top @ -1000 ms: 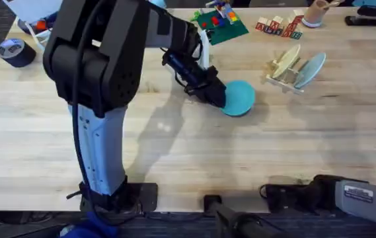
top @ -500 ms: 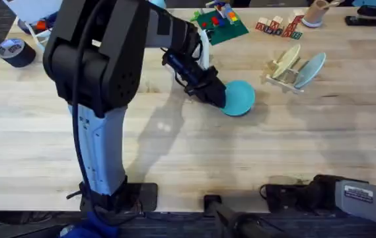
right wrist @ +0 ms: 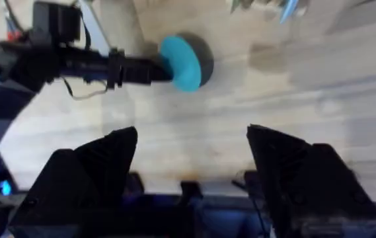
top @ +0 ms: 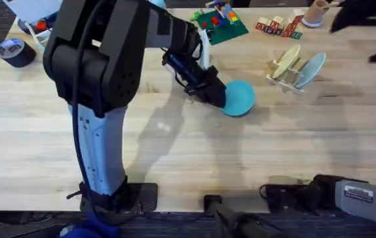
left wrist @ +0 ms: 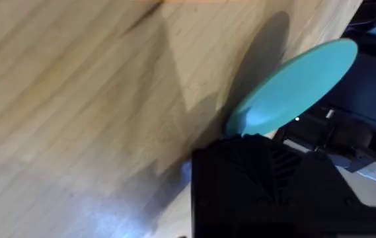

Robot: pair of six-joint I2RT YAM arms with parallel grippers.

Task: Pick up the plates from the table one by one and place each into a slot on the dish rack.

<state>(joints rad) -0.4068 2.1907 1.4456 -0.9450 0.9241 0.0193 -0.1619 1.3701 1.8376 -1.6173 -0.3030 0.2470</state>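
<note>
The darker teal plate (top: 240, 98) is near the table's (top: 174, 152) middle, tilted with one edge raised; the left wrist view shows the plate (left wrist: 293, 86) casting a shadow on the wood. My left gripper (top: 217, 96) is shut on its near-left rim. The dish rack (top: 283, 66) stands at the back right, holding a cream plate (top: 287, 61) and the pale sky-blue plate (top: 310, 69) upright in its slots. My right gripper (right wrist: 191, 142) is open and holds nothing, high over the back right corner and well back from the teal plate (right wrist: 181, 63).
Coloured blocks (top: 279, 26) and a green board with toys (top: 222, 23) lie along the back edge. A tape roll (top: 14, 51) sits at far left. A dark blurred shape (top: 369, 23) hangs over the back right corner. Bare wood stretches between plate and rack.
A dark blurred shape has come in over the back right corner. The left gripper and the teal plate have held still; the right arm has moved down.
</note>
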